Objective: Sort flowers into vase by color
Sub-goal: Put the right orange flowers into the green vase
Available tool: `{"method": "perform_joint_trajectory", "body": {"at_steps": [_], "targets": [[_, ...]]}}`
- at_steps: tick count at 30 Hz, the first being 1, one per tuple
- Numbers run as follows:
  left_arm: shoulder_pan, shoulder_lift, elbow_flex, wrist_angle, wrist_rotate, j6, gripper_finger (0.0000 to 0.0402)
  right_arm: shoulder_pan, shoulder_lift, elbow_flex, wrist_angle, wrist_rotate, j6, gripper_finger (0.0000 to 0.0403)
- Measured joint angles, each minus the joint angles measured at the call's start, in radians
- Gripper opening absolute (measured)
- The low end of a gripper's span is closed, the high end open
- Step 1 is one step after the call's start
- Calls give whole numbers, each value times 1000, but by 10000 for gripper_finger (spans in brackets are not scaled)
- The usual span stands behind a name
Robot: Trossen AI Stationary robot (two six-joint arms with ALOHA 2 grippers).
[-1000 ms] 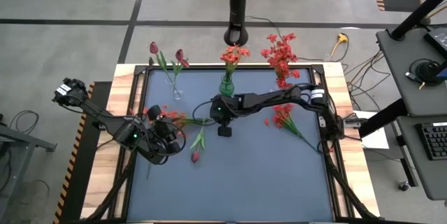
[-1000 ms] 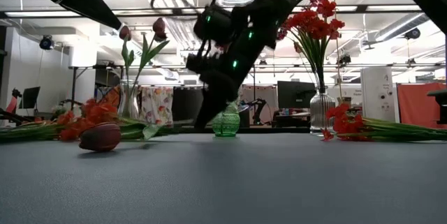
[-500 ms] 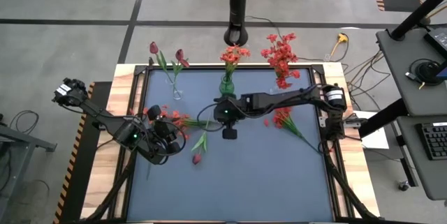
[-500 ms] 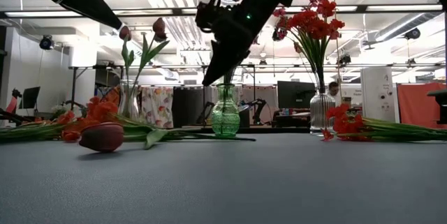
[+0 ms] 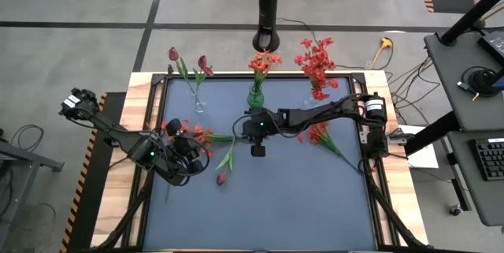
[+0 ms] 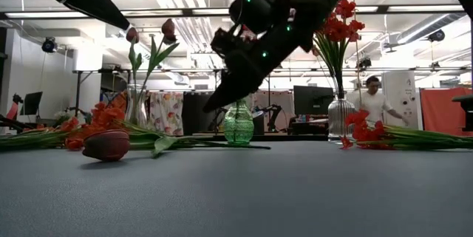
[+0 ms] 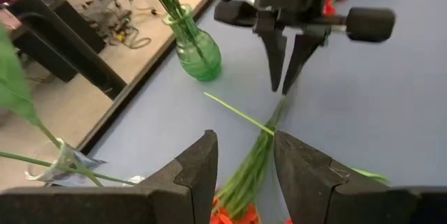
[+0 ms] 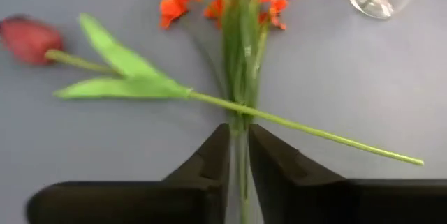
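The right gripper hovered over the orange-red flower bunch lying mid-surface, fingers narrowly parted around its stem ends, not yet clamped. The left gripper was held well above the table, fingers apart. The stems looked light, thin and springy; gripping them low near the ends seemed safest.

Two dark jointed arms, small green indicator lights near wrists; each claw black, two tapered fingers.
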State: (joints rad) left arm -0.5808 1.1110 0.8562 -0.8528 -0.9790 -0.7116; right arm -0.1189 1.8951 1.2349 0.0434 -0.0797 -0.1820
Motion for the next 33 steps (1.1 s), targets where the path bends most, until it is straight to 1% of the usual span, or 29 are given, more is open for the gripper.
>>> {"method": "perform_joint_trajectory", "body": {"at_steps": [7,9,12,14,16,19,22,26,28,31,33], "targets": [[0,0,0,4,-12,0,123,-8,98,-1,106,0,17,152],[0,0,0,4,-15,0,123,-8,124,4,114,0,34,175],[0,0,0,4,-16,0,123,-19,155,9,120,5,81,198],[0,0,0,4,-16,0,123,-25,168,14,121,7,97,201],[0,0,0,4,-17,0,123,-32,180,18,129,8,109,195],[0,0,0,4,-17,0,123,-39,202,24,140,6,121,165],[0,0,0,5,-17,0,123,-39,225,26,149,6,122,118],[0,0,0,6,-17,0,123,-39,234,26,147,-8,120,46],[0,0,0,6,-17,0,123,-39,226,26,140,-23,120,20],[0,0,0,6,-17,0,123,-38,197,23,119,-26,127,15],[0,0,0,6,-17,0,123,-34,168,20,75,-30,118,14]]}}
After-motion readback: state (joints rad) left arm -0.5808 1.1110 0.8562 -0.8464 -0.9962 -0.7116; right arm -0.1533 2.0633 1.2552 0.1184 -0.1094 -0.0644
